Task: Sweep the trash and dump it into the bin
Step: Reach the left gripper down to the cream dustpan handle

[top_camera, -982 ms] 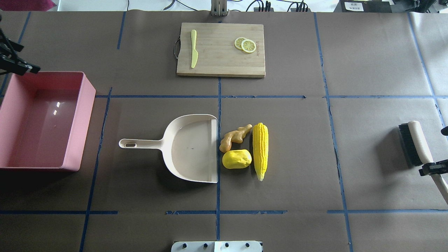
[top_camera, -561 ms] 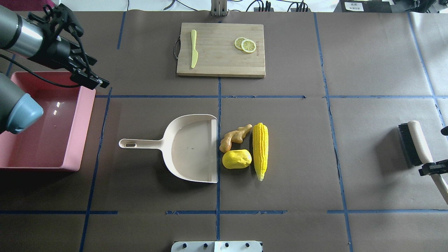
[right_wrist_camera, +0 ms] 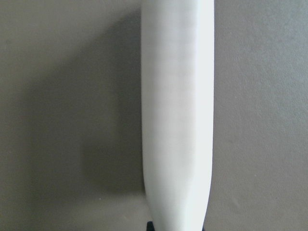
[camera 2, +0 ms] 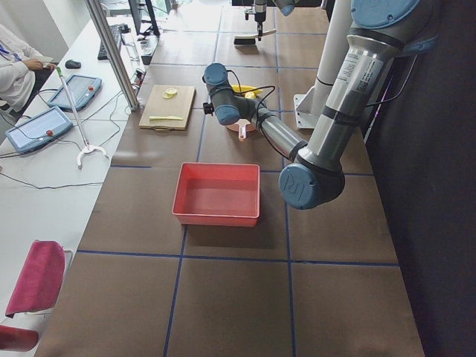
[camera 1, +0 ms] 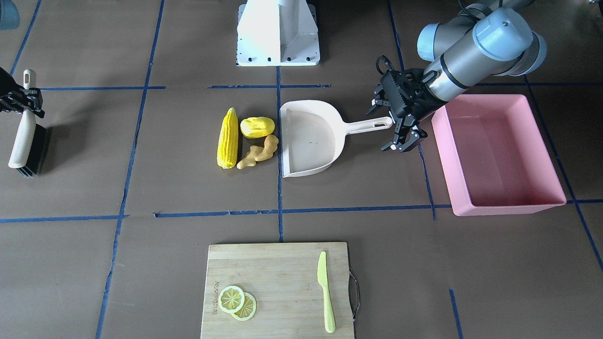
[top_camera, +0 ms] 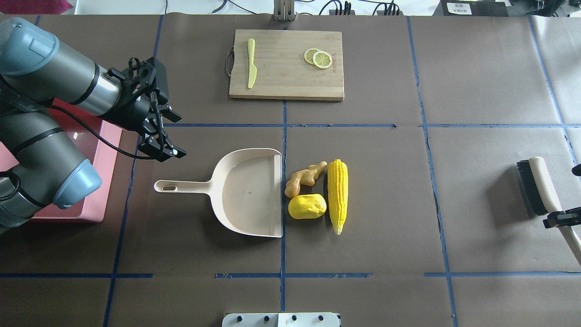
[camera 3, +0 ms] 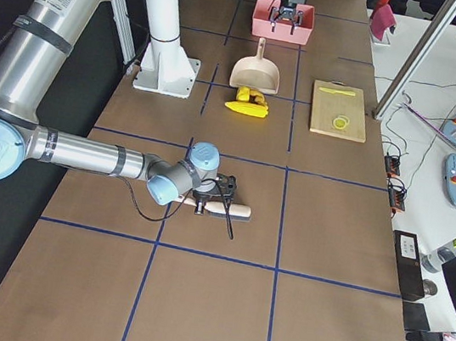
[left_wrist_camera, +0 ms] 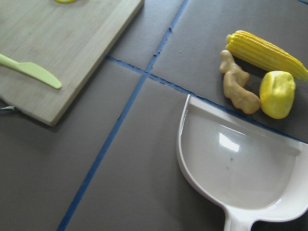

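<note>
Hovering between the bin (camera 1: 506, 207) and the dustpan (top_camera: 247, 190), the left gripper (top_camera: 169, 131) is wide open and empty. A skewed grasp on the handle could turn the pan and scatter the ginger root (top_camera: 304, 179), oval lump (top_camera: 307, 206) and corn cob (top_camera: 338, 195) beside its lip. The right gripper (top_camera: 560, 218) is clamped on the brush (top_camera: 540, 186).

Your table (top_camera: 390, 181) from overhead
You'll find the dustpan (top_camera: 247, 193) mid-table, ginger root (top_camera: 303, 178) and lump (top_camera: 307, 206) just right of its mouth, corn cob (top_camera: 337, 194) right of those; bin (top_camera: 88, 214) far left, brush (top_camera: 535, 186) far right, cutting board (top_camera: 286, 79) behind with knife (top_camera: 251, 62) and lemon slices (top_camera: 318, 58).
</note>
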Motion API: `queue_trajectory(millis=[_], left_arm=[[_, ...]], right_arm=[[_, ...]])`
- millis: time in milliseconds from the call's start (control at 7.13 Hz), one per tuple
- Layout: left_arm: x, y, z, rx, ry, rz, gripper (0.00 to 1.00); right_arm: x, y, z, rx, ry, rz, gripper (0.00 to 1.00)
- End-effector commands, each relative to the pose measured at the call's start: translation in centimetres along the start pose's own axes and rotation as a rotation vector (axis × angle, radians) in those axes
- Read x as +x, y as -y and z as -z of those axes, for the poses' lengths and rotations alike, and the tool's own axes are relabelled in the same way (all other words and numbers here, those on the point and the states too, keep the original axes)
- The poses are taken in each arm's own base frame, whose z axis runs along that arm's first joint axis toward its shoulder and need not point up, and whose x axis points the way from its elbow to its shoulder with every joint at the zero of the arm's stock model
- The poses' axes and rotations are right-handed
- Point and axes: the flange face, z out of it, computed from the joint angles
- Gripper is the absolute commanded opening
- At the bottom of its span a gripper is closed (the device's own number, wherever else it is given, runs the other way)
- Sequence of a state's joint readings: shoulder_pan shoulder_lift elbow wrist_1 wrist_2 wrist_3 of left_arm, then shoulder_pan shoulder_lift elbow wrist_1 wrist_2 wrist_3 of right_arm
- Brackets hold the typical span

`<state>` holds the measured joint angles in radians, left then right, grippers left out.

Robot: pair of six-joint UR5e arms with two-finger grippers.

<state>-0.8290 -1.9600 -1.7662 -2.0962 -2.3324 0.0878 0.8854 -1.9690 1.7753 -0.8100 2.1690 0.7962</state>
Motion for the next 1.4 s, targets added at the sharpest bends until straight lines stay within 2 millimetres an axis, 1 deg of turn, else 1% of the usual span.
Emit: queue_trajectory(millis=[0,140,280,421,561,701,982,1262], left_arm=[[2.0,-0.1,-2.5,-0.02,-0.049,-0.114,1.0],[2.5,-0.1,-3.5,-0.052,-0.061,-0.107,1.0],[3.5,-0.3,-5.1,-0.08,-0.066,-0.143,1.0],[4.8,-0.5,-7.4,-0.122,-0.04,-0.153,1.0],[5.6,-0.7,-8.7,-0.154,-0.03,-0.153,1.0],[6.1,-0.8,-9.4,-0.162,-0.039,-0.157,0.99],[6.3,-1.1,-10.1,-0.177,-0.007,-0.213,0.99],[6.2,-2.1,-10.7,-0.195,-0.014,-0.204,0.98]], right_arm=[[0.0,0.0,0.0,-0.001,-0.001,0.0,0.0],[0.1,-0.1,0.0,-0.002,-0.002,-0.001,0.0],[0.2,-0.2,-0.1,-0.003,-0.002,-0.002,0.0],[0.3,-0.2,-0.1,-0.002,-0.004,-0.003,0.0],[0.3,-0.2,-0.1,-0.002,-0.004,-0.003,0.0],[0.3,-0.2,-0.1,-0.002,-0.004,-0.003,0.0],[0.4,-0.2,-0.1,-0.003,-0.005,-0.004,0.0],[0.4,-0.3,-0.1,-0.003,-0.005,-0.004,0.0]])
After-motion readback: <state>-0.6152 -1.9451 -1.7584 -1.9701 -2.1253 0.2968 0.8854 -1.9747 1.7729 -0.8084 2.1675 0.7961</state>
